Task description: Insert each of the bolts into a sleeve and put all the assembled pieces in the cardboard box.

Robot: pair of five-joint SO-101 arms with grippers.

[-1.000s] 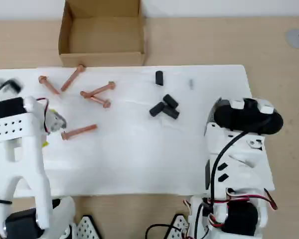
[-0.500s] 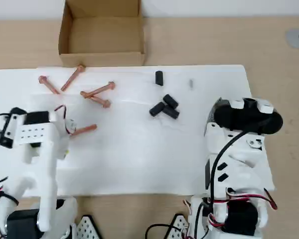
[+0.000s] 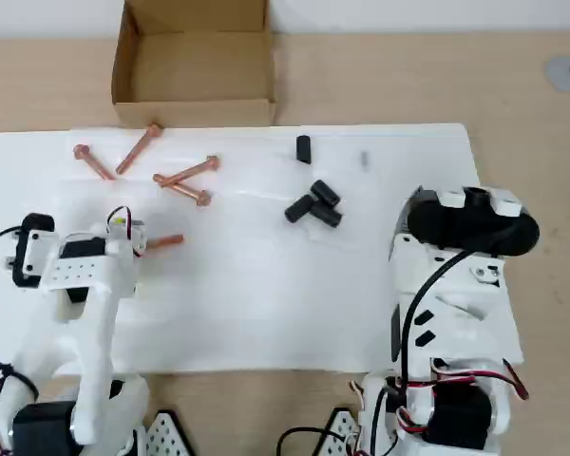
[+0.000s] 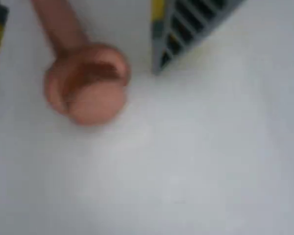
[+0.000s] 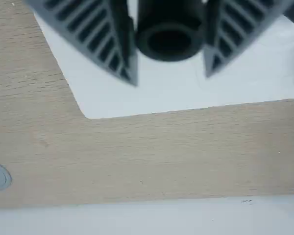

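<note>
Several copper bolts lie on the white mat [image 3: 266, 294] at the back left, among them one bolt [image 3: 167, 241] whose head end is under my left gripper [image 3: 131, 245]. In the left wrist view that bolt's head [image 4: 85, 85] rests on the mat between the two fingers of my left gripper [image 4: 76, 58], which is open and not touching it. Several black sleeves [image 3: 313, 205] lie at mid-mat. My right gripper [image 5: 169, 54] is shut on a black sleeve [image 5: 169, 32], its bore facing the camera, held over the mat's corner. The cardboard box [image 3: 195, 66] stands behind the mat, with nothing in it.
The right arm [image 3: 467, 228] stands folded over the mat's right edge. A single sleeve [image 3: 303, 147] lies apart near the mat's back edge. A grey disc [image 3: 565, 71] sits on the wooden table at the far right.
The left arm has swung rightward and come down over the nearest bolt, so its head end is now covered from above. The right arm has not moved.
</note>
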